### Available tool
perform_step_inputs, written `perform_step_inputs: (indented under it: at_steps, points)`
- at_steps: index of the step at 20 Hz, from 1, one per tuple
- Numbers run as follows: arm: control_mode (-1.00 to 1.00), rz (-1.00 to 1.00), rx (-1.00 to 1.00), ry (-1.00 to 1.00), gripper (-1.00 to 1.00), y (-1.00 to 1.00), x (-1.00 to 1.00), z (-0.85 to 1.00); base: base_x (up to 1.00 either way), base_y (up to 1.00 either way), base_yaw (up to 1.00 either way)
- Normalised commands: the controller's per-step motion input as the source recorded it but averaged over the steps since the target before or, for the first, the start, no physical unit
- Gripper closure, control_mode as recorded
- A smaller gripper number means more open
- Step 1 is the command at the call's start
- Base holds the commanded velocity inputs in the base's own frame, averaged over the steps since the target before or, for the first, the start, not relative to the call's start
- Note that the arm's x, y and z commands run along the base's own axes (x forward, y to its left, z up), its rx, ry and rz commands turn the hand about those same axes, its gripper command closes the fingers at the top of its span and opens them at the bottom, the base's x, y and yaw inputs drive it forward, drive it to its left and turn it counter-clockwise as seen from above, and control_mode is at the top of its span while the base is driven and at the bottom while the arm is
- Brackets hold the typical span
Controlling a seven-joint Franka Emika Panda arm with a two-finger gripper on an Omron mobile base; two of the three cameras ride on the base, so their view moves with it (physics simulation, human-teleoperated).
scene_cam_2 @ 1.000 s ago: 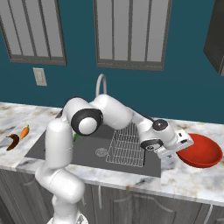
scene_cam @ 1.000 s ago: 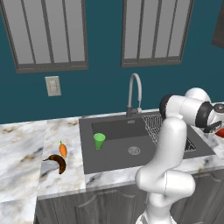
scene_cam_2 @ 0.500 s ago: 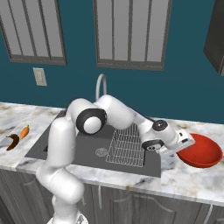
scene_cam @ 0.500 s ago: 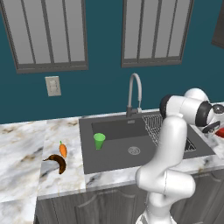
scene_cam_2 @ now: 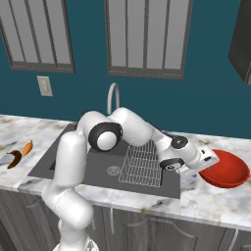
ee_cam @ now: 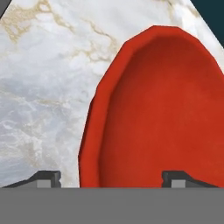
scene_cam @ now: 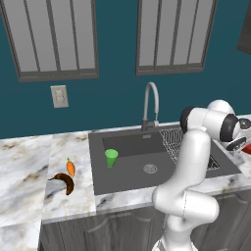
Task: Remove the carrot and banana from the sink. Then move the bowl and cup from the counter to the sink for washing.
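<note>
One bowl [ee_cam: 162, 113] | end effector [ee_cam: 113, 177] straddles rim | counter [ee_cam: 48, 87]

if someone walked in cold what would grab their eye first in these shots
Most striking is the bright red bowl on the marble counter right of the sink, with the white arm stretched across the basin and its gripper at the bowl's near rim. Next is the small green cup standing upright inside the sink. On the counter left of the sink lie the orange carrot and the dark brown banana, close together.
</note>
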Motion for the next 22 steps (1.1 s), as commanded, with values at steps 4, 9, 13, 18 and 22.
perform_step_inputs:
  at_steps: [4,9,13,18,22]
  points:
    - [-1.00,0.00,0.00,0.03,1.00,-0.07,0.01,-0.04,0.00,0.00,0.00]
    - [-1.00,0.00,0.00,0.07,1.00,-0.07,0.01,-0.05,0.00,0.00,0.00]
    - [-1.00,0.02,0.00,0.09,1.00,-0.03,-0.01,0.00,0.00,0.00,0.00]
    - [-1.00,0.04,0.00,0.01,1.00,0.00,-0.08,0.14,0.00,0.00,0.00]
    - [-1.00,0.04,0.00,0.00,1.00,0.06,-0.22,0.17,0.00,0.00,0.00]
